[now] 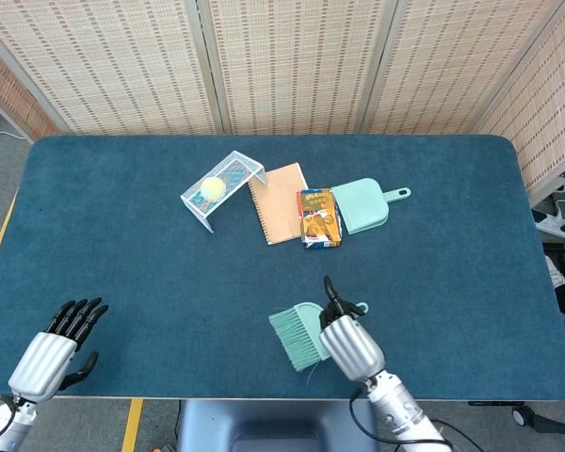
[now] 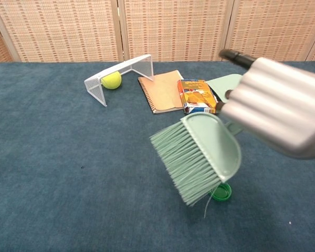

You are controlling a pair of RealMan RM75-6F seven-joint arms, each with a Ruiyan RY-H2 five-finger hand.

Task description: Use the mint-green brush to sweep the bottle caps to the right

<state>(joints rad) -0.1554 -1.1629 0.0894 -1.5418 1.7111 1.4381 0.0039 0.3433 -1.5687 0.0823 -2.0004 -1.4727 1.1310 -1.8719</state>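
Right now I have the mint-green brush (image 1: 299, 337) clamped in the right hand (image 1: 348, 345), fingers wrapped around its handle. From the chest view the brush (image 2: 199, 157) hangs in the air with its bristles slanting down and to the left, and the right hand (image 2: 278, 107) fills the upper right of that picture.

I take the notebook (image 1: 277, 202) as my landmark. The brush sits well in front of it, toward the near table edge. Of the bottle caps, I can make out only the green cap (image 2: 222, 193), peeking out just beneath the bristles in the chest view; any others are hidden behind the brush and I cannot tell where they lie.

Just right of the notebook, touching it, lies a small orange box (image 1: 318, 217), and beyond that the mint-green dustpan (image 1: 363, 204). Left of the notebook stands a little white wire goal (image 1: 222, 187) with a yellow ball (image 1: 212, 187) inside.

My left hand (image 1: 49, 346) rests far to the left and front of the notebook, near the table (image 1: 122, 264) edge, holding nothing, fingers straight and slightly apart.
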